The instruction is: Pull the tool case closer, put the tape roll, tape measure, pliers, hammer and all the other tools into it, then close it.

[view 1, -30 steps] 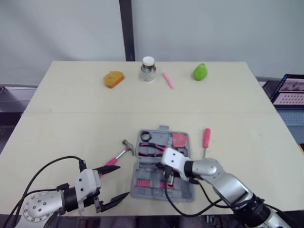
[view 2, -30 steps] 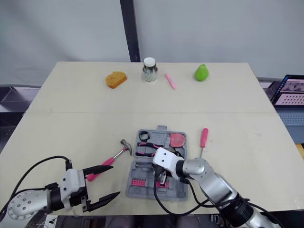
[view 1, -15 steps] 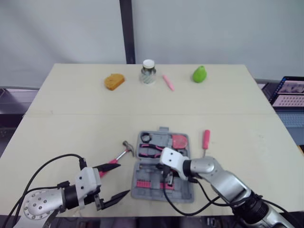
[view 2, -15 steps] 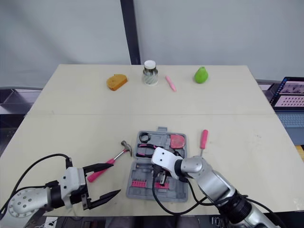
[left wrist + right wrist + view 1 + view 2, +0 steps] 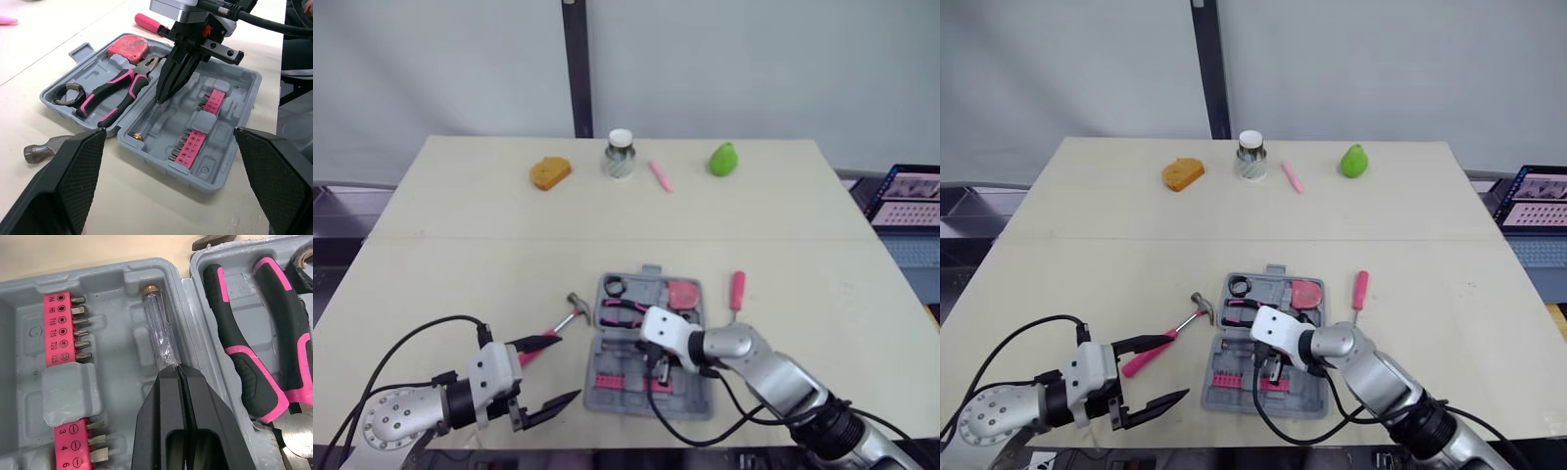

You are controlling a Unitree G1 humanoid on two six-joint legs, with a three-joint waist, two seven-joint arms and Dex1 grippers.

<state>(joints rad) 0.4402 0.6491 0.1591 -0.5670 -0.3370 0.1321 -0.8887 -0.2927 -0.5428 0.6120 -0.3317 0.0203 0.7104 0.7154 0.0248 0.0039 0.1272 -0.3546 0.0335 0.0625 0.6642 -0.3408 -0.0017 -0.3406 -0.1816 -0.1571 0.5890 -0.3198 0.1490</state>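
Note:
The grey tool case lies open near the table's front edge. Its far half holds the black tape roll, the pink-handled pliers and the red tape measure. A clear screwdriver lies in a slot of the near half beside pink bit holders. My right gripper points down into that half, shut on the clear screwdriver's blade end. The hammer lies left of the case. My left gripper is open at the front left, its far finger over the hammer's pink handle.
A pink screwdriver lies on the table right of the case. Along the far edge stand an orange bread-like piece, a jar, a pink marker and a green pear. A laptop sits beyond the right edge.
The head camera has tilted a little, shifting the whole picture. Neither gripper nor any tool has visibly moved.

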